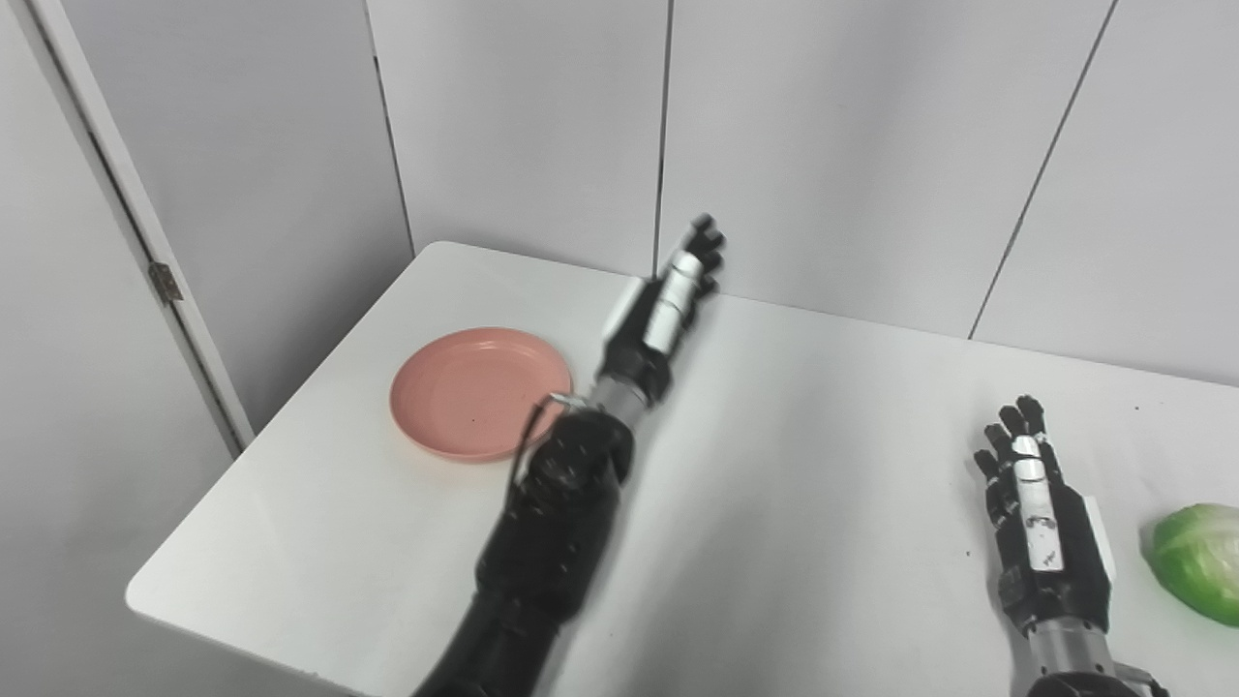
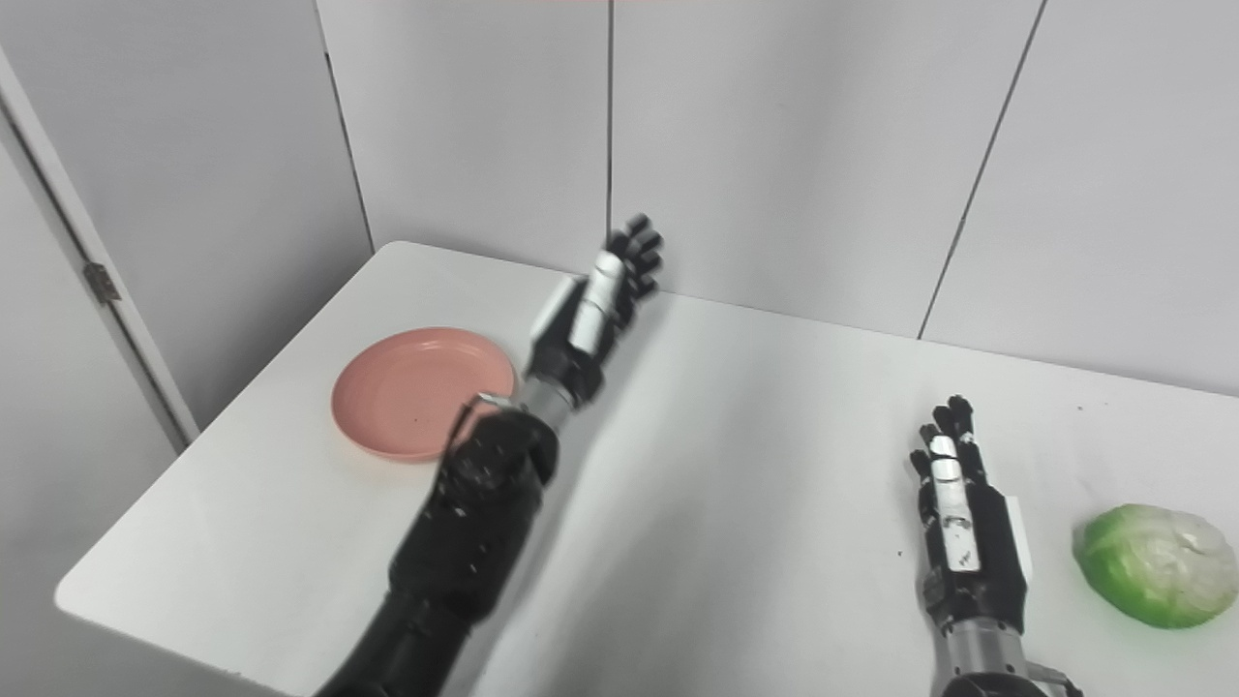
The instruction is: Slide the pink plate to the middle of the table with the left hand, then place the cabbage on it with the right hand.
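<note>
Two robot hands over one white bench (image 2: 736,484), both empty. Farthest left, against the bench's left side and well short of its middle: pink plate (image 2: 421,392), flat, round, nothing on it. Just right of the plate, left robot hand (image 2: 592,308), raised above the bench near its far edge, fingers (image 2: 634,254) stretched out straight and close together toward the grey wall panels (image 2: 774,145), gripping nothing; forearm crossing in front of the plate's right rim, actual contact with the plate not discernible. Well right of the plate, past the bare middle of the bench, right robot hand (image 2: 963,528), back turned upward, low over the surface near the front edge, fingers extended and slightly spread, clasping nothing. Just beside that hand, farther right still and apart from it: cabbage (image 2: 1157,564), pale green, resting on the bench near its right end, cut off by the frame edge in the left eye view.
</note>
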Tool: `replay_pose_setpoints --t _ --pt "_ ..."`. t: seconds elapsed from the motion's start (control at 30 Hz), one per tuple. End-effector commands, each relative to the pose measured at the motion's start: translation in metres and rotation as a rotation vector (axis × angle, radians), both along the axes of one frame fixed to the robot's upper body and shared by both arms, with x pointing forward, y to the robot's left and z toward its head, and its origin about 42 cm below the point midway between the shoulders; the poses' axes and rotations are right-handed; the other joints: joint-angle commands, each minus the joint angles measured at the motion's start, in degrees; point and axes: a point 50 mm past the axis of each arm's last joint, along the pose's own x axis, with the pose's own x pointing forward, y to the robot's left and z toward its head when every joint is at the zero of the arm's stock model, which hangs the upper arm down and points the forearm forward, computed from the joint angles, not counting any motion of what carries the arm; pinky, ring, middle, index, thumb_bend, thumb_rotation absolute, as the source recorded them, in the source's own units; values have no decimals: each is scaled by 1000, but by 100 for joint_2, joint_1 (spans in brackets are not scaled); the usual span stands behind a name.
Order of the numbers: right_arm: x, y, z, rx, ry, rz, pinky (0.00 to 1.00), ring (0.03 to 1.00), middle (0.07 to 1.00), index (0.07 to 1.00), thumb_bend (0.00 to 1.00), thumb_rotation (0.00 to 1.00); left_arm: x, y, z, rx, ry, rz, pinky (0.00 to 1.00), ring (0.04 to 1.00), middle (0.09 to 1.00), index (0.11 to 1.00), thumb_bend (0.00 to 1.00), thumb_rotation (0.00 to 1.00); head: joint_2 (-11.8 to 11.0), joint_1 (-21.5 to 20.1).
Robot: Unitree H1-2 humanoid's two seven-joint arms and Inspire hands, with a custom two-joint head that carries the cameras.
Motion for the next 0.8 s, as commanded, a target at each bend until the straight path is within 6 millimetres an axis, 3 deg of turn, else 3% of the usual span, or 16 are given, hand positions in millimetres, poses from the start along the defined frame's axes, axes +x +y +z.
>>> replay_pose_setpoints --t 0.0,0.1,0.27,0.43,0.77 --pt "-1 -7 9 -9 -52 -10 1000 1000 1000 1000 638 828 8 18 28 -2 -70 47 878 865 846 834 828 1000 -45 7" --pt "-3 -6 11 5 -48 -2 1000 1000 1000 1000 578 795 10 46 32 15 -86 98 867 862 841 828 820 1000 -86 -4" --pt "-4 -5 11 -30 -38 -5 1000 1000 1000 1000 599 849 10 97 38 61 -101 242 756 792 782 765 830 1000 -106 -1" --pt "-4 -6 11 -40 -44 -15 1000 1000 1000 1000 590 844 5 141 40 82 -104 307 748 782 765 745 834 1000 -165 35" --pt "-5 -6 13 -31 -48 -11 1000 1000 1000 1000 579 836 -6 208 18 127 -84 443 686 725 724 716 814 1000 -198 93"
